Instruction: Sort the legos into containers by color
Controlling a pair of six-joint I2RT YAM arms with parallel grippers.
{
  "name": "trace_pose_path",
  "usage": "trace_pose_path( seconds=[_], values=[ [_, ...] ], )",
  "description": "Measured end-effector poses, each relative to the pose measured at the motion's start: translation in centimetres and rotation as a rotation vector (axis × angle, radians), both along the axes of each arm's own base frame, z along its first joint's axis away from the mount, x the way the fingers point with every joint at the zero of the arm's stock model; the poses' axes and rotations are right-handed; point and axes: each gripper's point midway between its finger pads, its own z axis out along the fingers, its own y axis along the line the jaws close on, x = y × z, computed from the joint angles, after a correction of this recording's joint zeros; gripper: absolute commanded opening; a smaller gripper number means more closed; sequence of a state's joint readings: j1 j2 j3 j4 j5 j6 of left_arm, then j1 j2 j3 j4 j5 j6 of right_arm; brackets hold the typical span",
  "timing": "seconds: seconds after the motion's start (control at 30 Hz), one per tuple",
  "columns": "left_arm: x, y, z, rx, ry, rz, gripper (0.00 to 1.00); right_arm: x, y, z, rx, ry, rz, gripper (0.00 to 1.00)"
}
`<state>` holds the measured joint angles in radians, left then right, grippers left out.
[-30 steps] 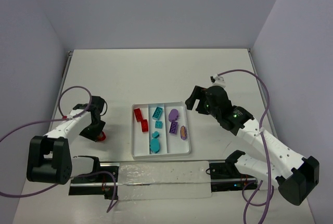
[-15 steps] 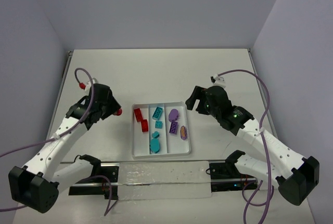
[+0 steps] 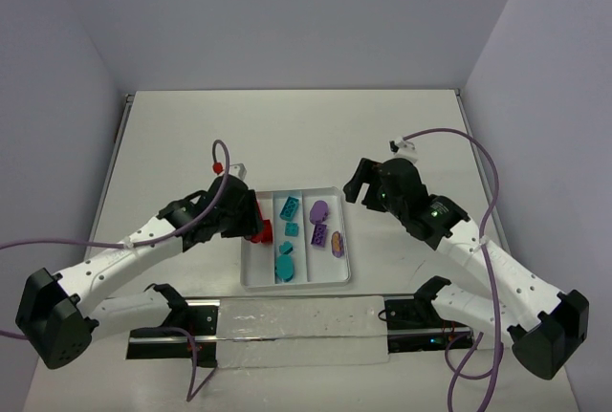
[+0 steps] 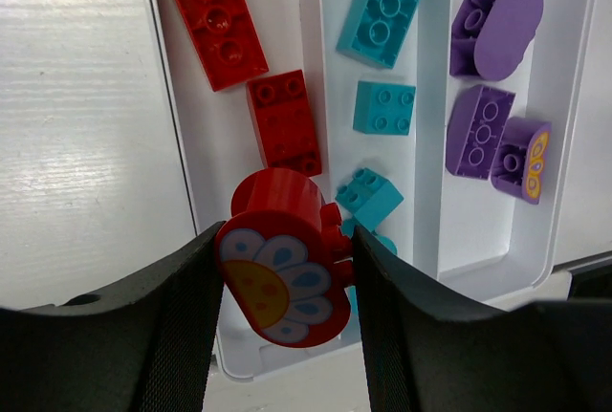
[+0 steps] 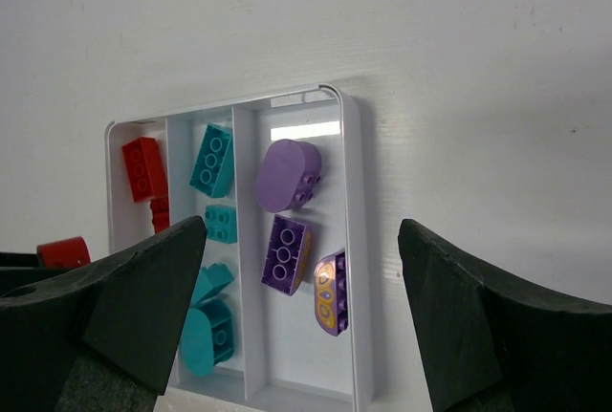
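Observation:
My left gripper [image 3: 256, 229] is shut on a red rounded lego [image 4: 282, 283] with a flower print. It holds the lego above the middle of the left container of the white tray [image 3: 247, 273]. That container holds two red legos [image 4: 212, 18] [image 4: 285, 123]. The middle one has teal legos [image 4: 384, 6] and the right one purple legos [image 4: 497, 28]. My right gripper [image 3: 356, 185] hangs open and empty over the table, right of the tray's far corner. In the right wrist view the purple legos [image 5: 287, 175] lie ahead of the open right gripper [image 5: 301, 273].
A clear strip on a black rail [image 3: 287, 321] runs along the near table edge between the arm bases. Purple cables [image 3: 449, 135] loop off both arms. Grey walls close in the table at left, right and back.
The left arm has swung from the table left of the tray to over the tray's left container, carrying the red lego. The right arm has not moved.

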<state>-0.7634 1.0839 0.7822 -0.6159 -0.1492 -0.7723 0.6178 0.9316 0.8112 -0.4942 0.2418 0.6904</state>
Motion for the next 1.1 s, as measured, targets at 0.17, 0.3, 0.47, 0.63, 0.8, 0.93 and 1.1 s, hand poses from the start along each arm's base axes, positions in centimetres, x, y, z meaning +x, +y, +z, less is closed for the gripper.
trace_pose_path(
  seconds=[0.17,0.3,0.47,0.63,0.8,0.93,1.1],
  values=[
    [-0.5,-0.4,-0.9,0.034,0.012,-0.020,0.68,-0.1,-0.3,0.0,-0.006,-0.001,-0.009,0.89],
    [-0.4,-0.2,-1.3,0.056,0.012,-0.012,0.89,-0.2,-0.5,0.3,-0.004,-0.009,-0.015,0.89],
    [-0.2,0.2,-1.3,0.078,0.002,-0.001,0.95,-0.2,-0.8,0.3,-0.010,-0.010,-0.027,0.90],
    [0.4,0.5,-0.2,0.101,-0.019,0.008,0.95,-0.3,-1.1,0.2,-0.023,-0.007,-0.038,0.98],
    [2.7,0.2,4.4,0.093,-0.131,0.047,0.96,-0.4,-2.4,0.3,-0.056,-0.019,-0.084,1.00],
    [5.3,0.2,9.7,0.060,-0.261,0.109,0.95,-0.5,-3.3,0.2,-0.082,-0.022,-0.114,1.00],
    [7.2,1.4,12.8,0.038,-0.349,0.193,0.95,-0.8,-4.3,-0.4,-0.115,-0.002,-0.156,1.00]
  ],
)
